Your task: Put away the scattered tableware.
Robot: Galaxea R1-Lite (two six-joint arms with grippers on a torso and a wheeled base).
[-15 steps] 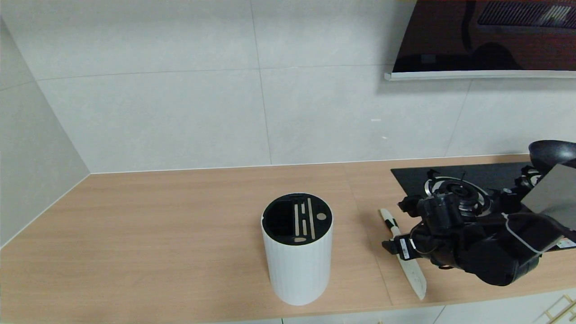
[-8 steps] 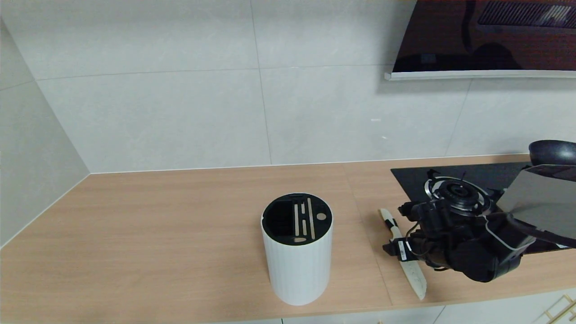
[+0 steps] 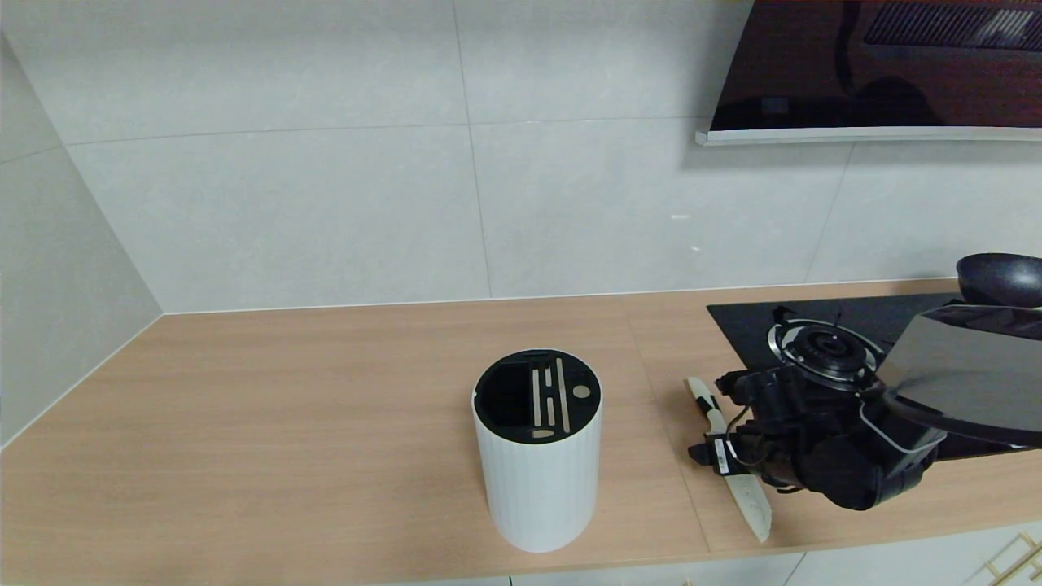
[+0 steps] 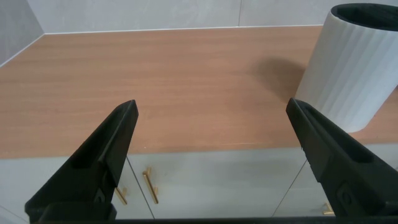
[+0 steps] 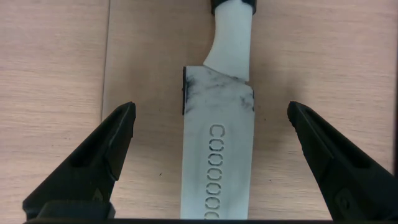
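I see the knife (image 3: 749, 496) lying flat on the wooden table (image 3: 285, 423), right of the white knife holder (image 3: 537, 456) and left of the black stove (image 3: 822, 346). Its handle points to the far side and its pale blade tip reaches towards the near edge. The holder stands upright, well apart from the knife, with its black slotted top open to view. My right gripper (image 3: 720, 415) hangs over the knife about where the blade meets the handle. In the right wrist view its fingers (image 5: 109, 155) are spread wide, one on each side of the blade, with bare table between each of them and the steel. My left gripper (image 4: 211, 109) sits off the near edge of the table, left of the holder, its fingers also spread wide and holding nothing, with gold cabinet handles (image 4: 149, 186) below. A dark pan (image 3: 1001, 277) rests at the far right beyond the stove.
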